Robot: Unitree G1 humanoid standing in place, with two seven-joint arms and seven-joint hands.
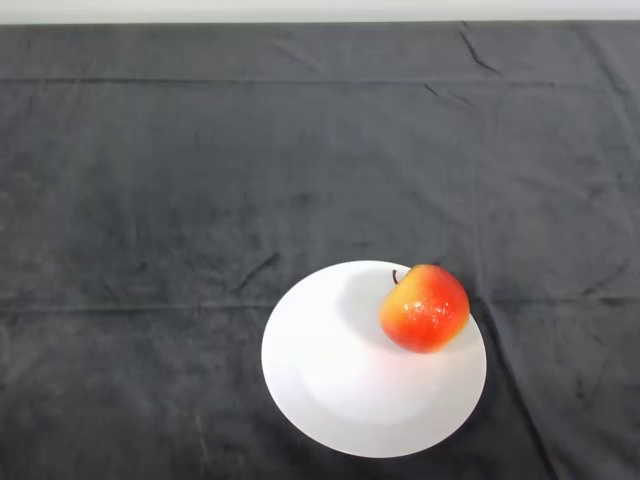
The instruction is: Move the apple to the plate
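Apple [424, 308] on screen, folks, and already sitting on the plate [330, 385]. Resting well inside the rim, over on the far right part of the dish, close to the edge there but not hanging over it. Glowing red across the right and lower side, fading to orange and yellow on the upper left. Lying tipped over on its side, with the short dark stem [395, 276] poking up and toward the view's left. Casting a soft grey shadow leftward across the white surface.

Moving outward now: plate lying flat, round, plain white, carrying nothing but the fruit. Sitting low in the head view, a little right of centre, with the near rim almost reaching the bottom edge.

Spreading out underneath, dark cloth [150, 200], covering the table from side to side. Showing a few small creases near the plate's upper left and up in the far right corner, plus long faint fold lines running straight across. Ending at the very top in a thin pale strip [320, 10]; hard to tell what that is.
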